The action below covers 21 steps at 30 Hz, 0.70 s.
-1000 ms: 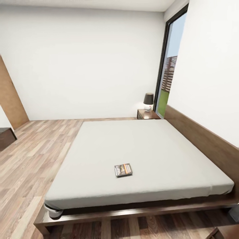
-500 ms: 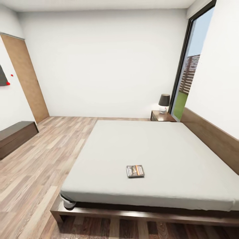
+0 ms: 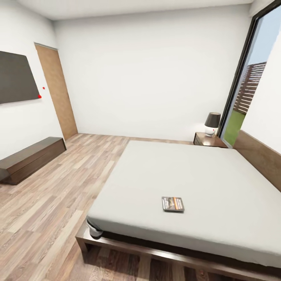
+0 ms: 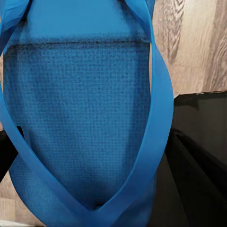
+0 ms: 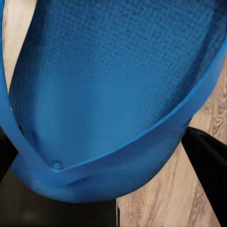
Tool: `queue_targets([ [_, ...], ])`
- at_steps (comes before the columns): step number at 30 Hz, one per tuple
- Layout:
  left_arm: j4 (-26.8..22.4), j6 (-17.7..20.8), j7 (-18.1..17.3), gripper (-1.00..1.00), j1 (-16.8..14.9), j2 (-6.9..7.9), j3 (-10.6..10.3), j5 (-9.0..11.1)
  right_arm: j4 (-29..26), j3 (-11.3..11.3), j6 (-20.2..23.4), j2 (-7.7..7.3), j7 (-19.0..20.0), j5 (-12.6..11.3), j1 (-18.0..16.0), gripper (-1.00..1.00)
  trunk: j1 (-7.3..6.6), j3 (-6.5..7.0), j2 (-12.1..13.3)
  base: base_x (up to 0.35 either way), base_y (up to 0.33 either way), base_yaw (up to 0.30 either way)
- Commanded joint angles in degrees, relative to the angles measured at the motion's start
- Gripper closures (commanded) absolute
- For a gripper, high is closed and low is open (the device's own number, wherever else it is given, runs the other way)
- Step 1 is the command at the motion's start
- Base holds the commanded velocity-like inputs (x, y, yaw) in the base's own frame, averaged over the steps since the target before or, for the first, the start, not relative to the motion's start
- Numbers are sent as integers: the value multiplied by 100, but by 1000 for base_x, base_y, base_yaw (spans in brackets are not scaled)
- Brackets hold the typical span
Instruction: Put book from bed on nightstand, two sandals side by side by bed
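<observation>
White walls and wood-plank floor frame the bedroom, where the book lies flat on the pale mattress of the bed near its closest side edge, well apart from the nightstand that carries a lamp in the far corner by the window. Along the left wall stand a long low cabinet, a dark screen and a light door. Each wrist view adds what the head view lacks: a blue sandal close before the left gripper and another sandal before the right gripper, over plank floor; whether either gripper pinches its sandal I cannot tell.
</observation>
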Motion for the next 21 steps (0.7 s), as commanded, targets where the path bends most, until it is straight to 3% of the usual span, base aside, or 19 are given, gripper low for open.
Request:
queue_targets([
  [1, 7, -22, 20, 100, -7, -1, -51, 58, 19, 34, -35, 3, -7, -20, 0, 100, 3, -13, -13, 0, 0, 221],
  [14, 6, -17, 19, 100, -7, 3, -58, 52, 22, 34, -35, 12, 39, -20, 24, 100, 3, -13, -13, 0, 0, 60],
  [21, 0, -23, 12, 100, -7, 10, -70, 36, 19, 27, -35, -13, 518, -12, 36, 100, 3, -13, -13, 0, 0, 1],
])
